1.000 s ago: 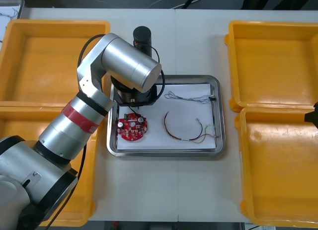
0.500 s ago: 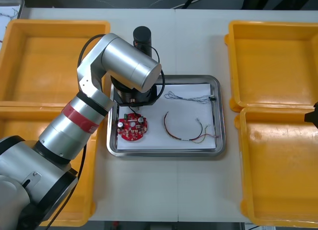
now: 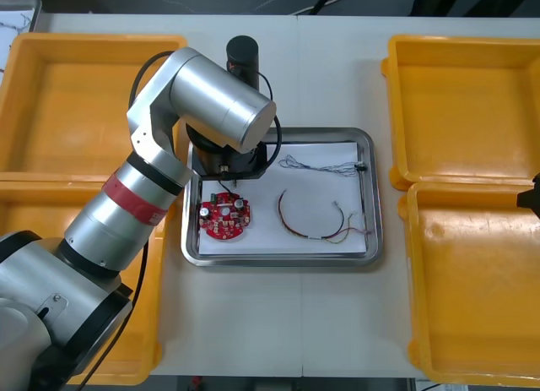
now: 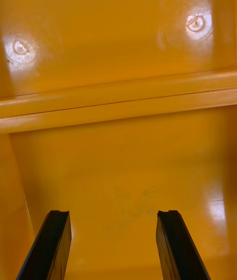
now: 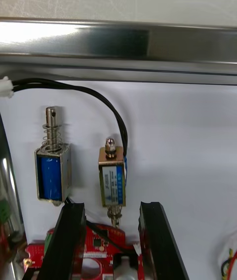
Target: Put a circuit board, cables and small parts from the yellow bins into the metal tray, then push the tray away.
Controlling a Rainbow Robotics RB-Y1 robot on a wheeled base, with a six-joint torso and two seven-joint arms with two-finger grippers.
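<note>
Seemingly the metal tray (image 3: 372,197) is loaded — circuit board (image 3: 224,219), cables (image 3: 283,215), small metal parts (image 5: 112,177); left gripper (image 5: 112,207) over it and right gripper (image 4: 113,217) over a yellow bin (image 4: 118,62) are spread, empty; pushing is outstanding.

the metal tray (image 3: 371,197) shines bare at its rim; the yellow bins (image 3: 460,104) look like glossy plastic.

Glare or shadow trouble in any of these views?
Left wrist view: the metal tray rim throws a bright streak beside a dark reflection; two small metal parts by the open left gripper cast only faint shadows. Right wrist view: hot spots on the yellow bin under the open right gripper. Front view: soft highlight on the left arm, which covers the tray's far left corner.
</note>
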